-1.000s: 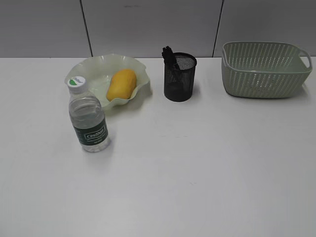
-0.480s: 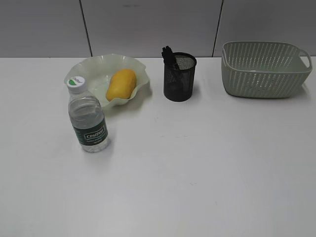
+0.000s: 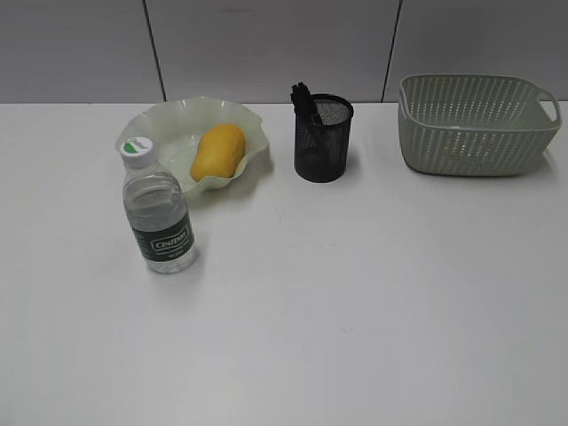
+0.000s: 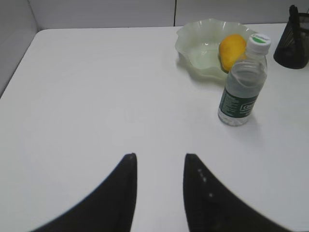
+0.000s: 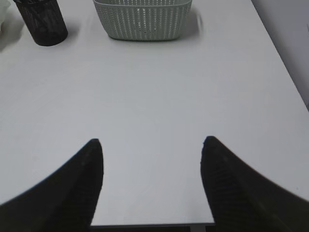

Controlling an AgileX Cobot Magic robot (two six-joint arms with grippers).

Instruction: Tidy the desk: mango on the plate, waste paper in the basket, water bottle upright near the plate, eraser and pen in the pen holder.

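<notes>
mango (image 3: pixel 218 152) on plate (image 3: pixel 160 124) | water bottle (image 3: pixel 158 213) upright | left jaws narrow — empty | right jaws wide — empty

Left gripper (image 4: pixel 159 162), right gripper (image 5: pixel 152 145): black, curved, tapering fingers.

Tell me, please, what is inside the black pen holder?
A dark object, probably a pen, sticks out above the rim of the pen holder at its back left. The black mesh hides everything lower, so whether an eraser lies inside cannot be seen.
</notes>
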